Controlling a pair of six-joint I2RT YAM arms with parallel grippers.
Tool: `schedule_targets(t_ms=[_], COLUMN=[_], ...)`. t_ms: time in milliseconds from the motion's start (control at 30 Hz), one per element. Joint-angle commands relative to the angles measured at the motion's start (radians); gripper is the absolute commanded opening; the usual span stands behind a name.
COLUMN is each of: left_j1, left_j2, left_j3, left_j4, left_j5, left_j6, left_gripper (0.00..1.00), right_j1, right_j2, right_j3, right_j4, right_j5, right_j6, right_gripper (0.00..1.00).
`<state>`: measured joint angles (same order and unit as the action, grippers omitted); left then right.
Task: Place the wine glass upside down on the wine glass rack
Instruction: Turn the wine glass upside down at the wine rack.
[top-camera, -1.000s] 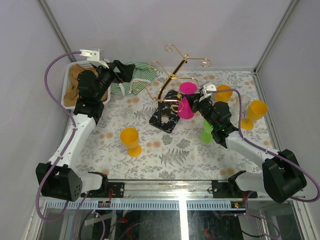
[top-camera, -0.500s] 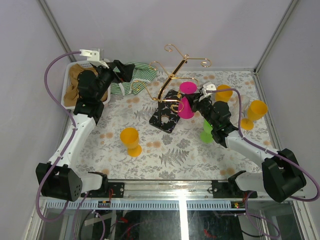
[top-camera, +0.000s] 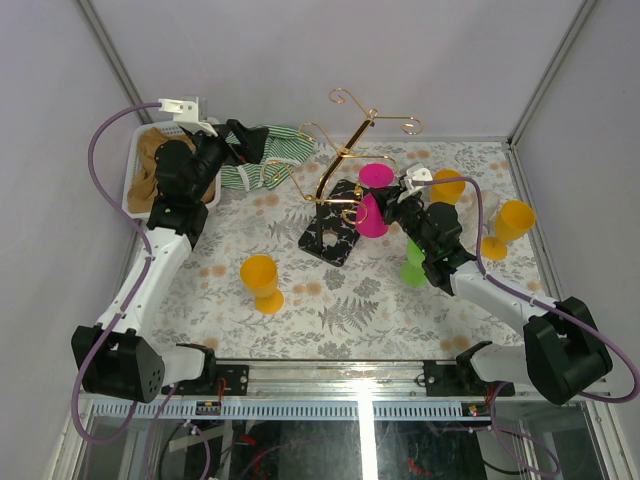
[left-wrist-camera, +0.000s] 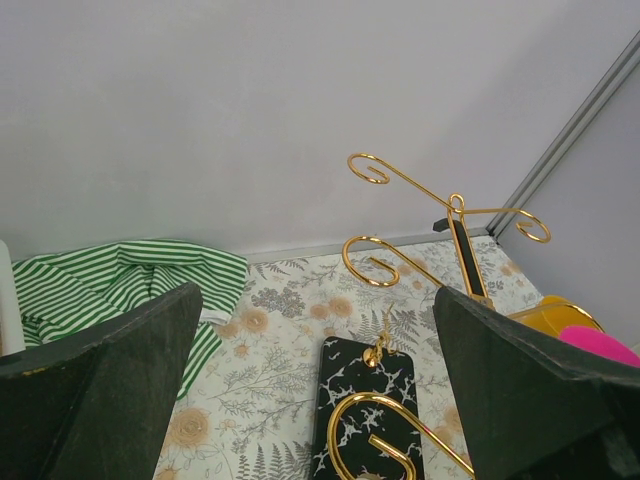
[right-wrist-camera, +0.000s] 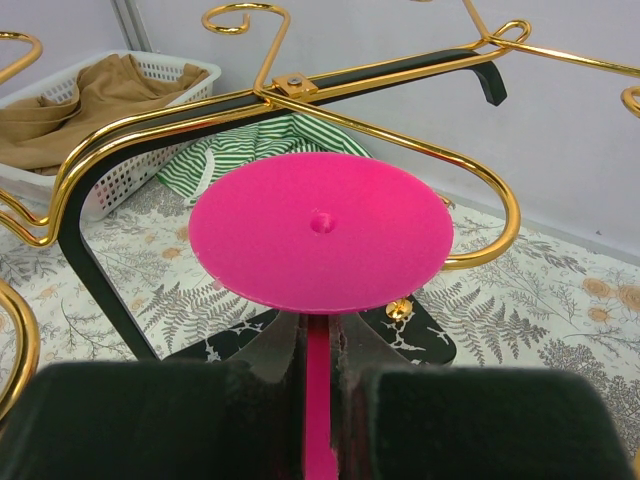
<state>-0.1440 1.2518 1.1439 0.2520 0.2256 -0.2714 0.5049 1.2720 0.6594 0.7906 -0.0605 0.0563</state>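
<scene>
Pink wine glass (right-wrist-camera: 320, 230) — gold rack (top-camera: 345, 153), black speckled base (top-camera: 322, 240).

Three orange glasses (top-camera: 260, 280) (top-camera: 447, 186) (top-camera: 512, 222), one pink glass (top-camera: 375, 177), one green glass (top-camera: 413, 268). One rack (top-camera: 328, 238), one basket (right-wrist-camera: 150, 160). One brown cloth (top-camera: 150, 165), one striped cloth (top-camera: 285, 145).

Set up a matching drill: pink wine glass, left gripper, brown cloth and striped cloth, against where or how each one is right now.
1. pink wine glass
2. left gripper
3. brown cloth
4. striped cloth

A. open, empty
B. lying on the table
C. clamped by the stem, foot up
D. in the white basket

Pairs: 1-C, 2-A, 3-D, 4-B
</scene>
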Motion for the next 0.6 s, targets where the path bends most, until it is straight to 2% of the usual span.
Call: schedule_targets(t_ms=[0, 567], left_j1=[0.001, 0.002], left_j2=[-0.002, -0.009], left_j3=[0.019, 0.019], left_j4=[0.032, 0.023], left_j5=[-0.012, -0.015], left_j6=[0.019, 0.034], left_gripper=[1.0, 1.0], right_j1=[0.011, 0.014], right_j2=[-0.005, 0.004], right_j3=[0.046, 0.046], right_j4=[0.045, 0.052], right_j5=[0.031, 0.025], right_j6=[-0.006, 0.005], right_gripper=[0.0, 0.0])
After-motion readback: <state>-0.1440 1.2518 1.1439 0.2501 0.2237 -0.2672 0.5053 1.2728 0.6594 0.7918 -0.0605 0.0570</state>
